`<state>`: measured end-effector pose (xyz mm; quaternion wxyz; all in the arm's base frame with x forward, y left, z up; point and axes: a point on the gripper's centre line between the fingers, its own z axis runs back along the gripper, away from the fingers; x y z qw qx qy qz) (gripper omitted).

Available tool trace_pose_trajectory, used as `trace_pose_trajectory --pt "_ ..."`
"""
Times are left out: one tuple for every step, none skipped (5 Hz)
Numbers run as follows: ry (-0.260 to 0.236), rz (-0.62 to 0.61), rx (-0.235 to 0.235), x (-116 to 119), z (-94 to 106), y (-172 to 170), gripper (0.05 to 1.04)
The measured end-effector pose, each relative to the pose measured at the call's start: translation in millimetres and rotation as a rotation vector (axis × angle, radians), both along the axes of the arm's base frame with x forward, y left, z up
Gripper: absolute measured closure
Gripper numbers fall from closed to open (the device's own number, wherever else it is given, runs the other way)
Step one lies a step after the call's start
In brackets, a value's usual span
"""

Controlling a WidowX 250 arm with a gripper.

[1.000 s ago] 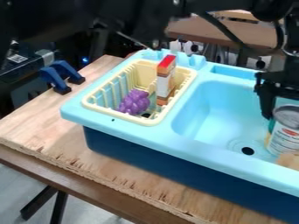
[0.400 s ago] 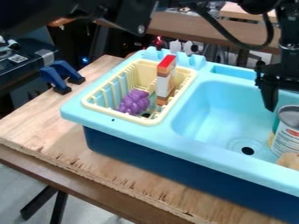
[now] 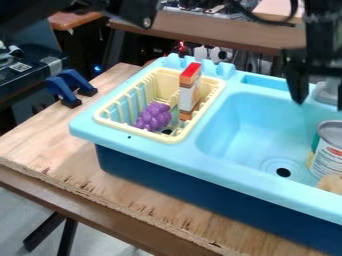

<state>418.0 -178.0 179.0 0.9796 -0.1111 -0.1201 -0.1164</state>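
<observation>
The white-labelled cylindrical can with a grey rimmed top (image 3: 330, 150) stands in the right-hand basin of the light-blue plastic toy sink (image 3: 150, 147), beside its round dark drain (image 3: 283, 172); its label bears a red patch and fine dark print. Above and behind it hangs the black two-finger gripper (image 3: 319, 105), its tapered fingers spread wide, with nothing visible gripped between them. A rounded tan object (image 3: 330, 183) sits by the can's lower front (what it is, I cannot tell). To the left, a slatted pale-yellow plastic basket (image 3: 105, 120) contains a bumpy purple grape cluster (image 3: 153, 117) and an upright red-topped white-and-orange box (image 3: 189, 90). The sink's dark-blue base rests on a rough-edged plywood board (image 3: 50, 145), with blue-and-black clamps (image 3: 63, 90) at its left edge.
</observation>
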Motion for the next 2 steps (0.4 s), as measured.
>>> trace_pose_trajectory --pt "0.2 -0.064 -0.012 -32 30.9 13 0.082" --pt "0.427 -0.077 0.007 -65 22.3 17 0.082"
